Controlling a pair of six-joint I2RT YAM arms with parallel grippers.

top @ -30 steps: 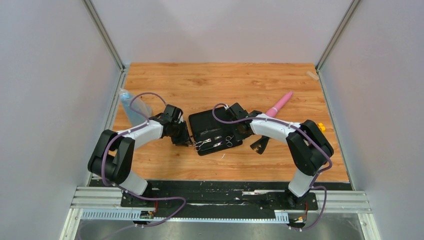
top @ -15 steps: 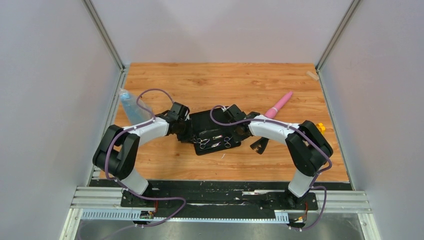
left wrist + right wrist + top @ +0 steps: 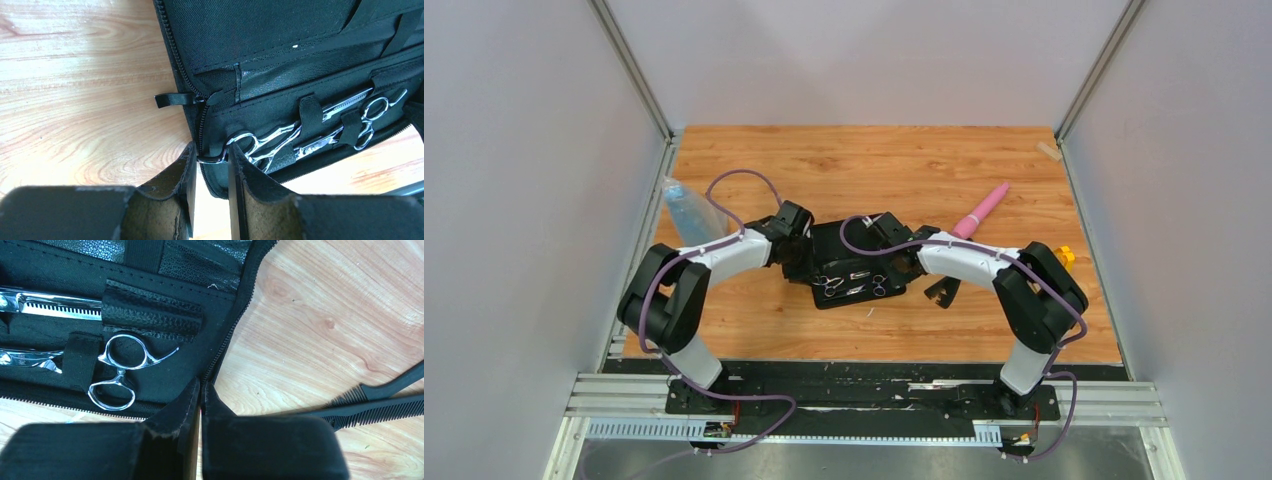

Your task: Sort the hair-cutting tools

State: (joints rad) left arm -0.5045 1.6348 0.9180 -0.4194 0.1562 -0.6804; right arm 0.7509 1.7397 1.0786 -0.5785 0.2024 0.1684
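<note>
A black zip case (image 3: 856, 246) lies open in the middle of the table. Two silver scissors (image 3: 265, 145) (image 3: 361, 116) sit under its elastic straps, and their ring handles (image 3: 120, 372) show in the left wrist view. Two black combs (image 3: 380, 399) lie on the wood just right of the case (image 3: 944, 290). My left gripper (image 3: 212, 154) (image 3: 801, 266) is at the case's left edge, its jaws narrowly apart with the end of a silver scissors handle (image 3: 212, 159) spanning the gap between them. My right gripper (image 3: 202, 388) (image 3: 896, 264) is shut, tips resting on the zipper at the case's right edge.
A pink tapered tool (image 3: 982, 208) lies behind the right arm. A translucent blue bottle (image 3: 686, 212) lies by the left wall. A small yellow object (image 3: 1065, 256) sits near the right edge. A zipper pull (image 3: 172, 99) sticks out from the case's left side.
My left gripper has moved right and away along the case's left edge, from its near corner. The right gripper has edged slightly left and stayed shut.
</note>
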